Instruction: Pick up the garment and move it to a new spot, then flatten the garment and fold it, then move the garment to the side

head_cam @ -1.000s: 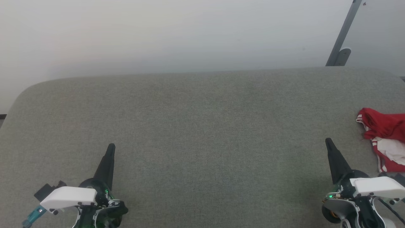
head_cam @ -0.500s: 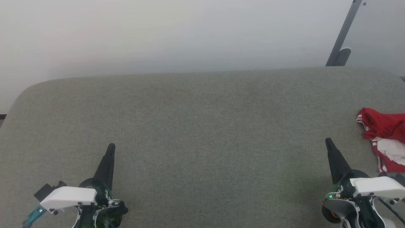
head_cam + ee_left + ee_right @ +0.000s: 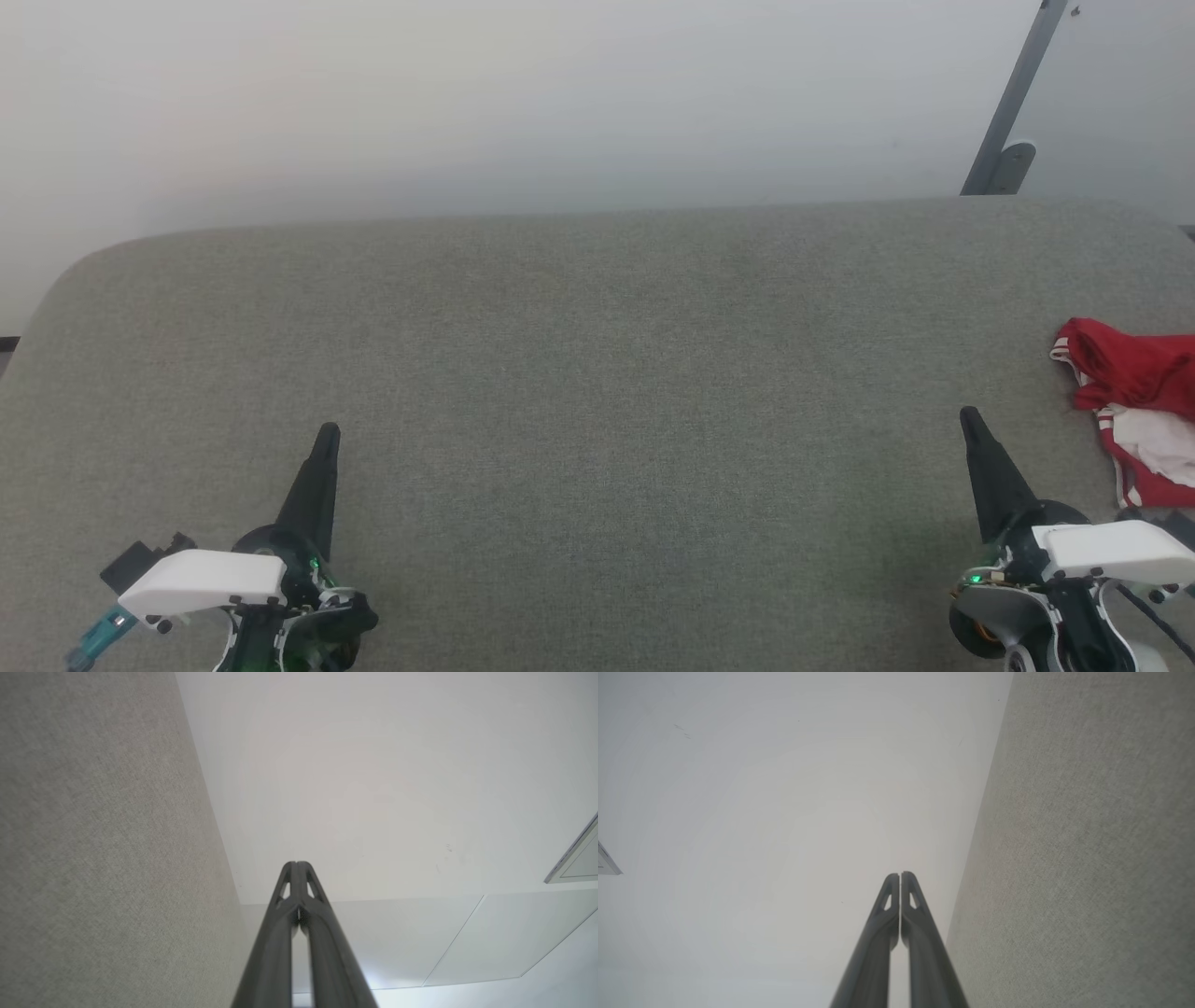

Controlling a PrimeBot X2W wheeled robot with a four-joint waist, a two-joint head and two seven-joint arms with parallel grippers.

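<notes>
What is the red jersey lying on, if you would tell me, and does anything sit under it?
The jersey lies crumpled on the grey upholstered surface; whatever its folds cover is hidden.

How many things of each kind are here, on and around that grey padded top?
garment, red and white, crumpled at the right edge: 1
grippers, both shut: 2 (left gripper, right gripper)
grey padded surface: 1
slanted metal bar behind it: 1
Total: 5
</notes>
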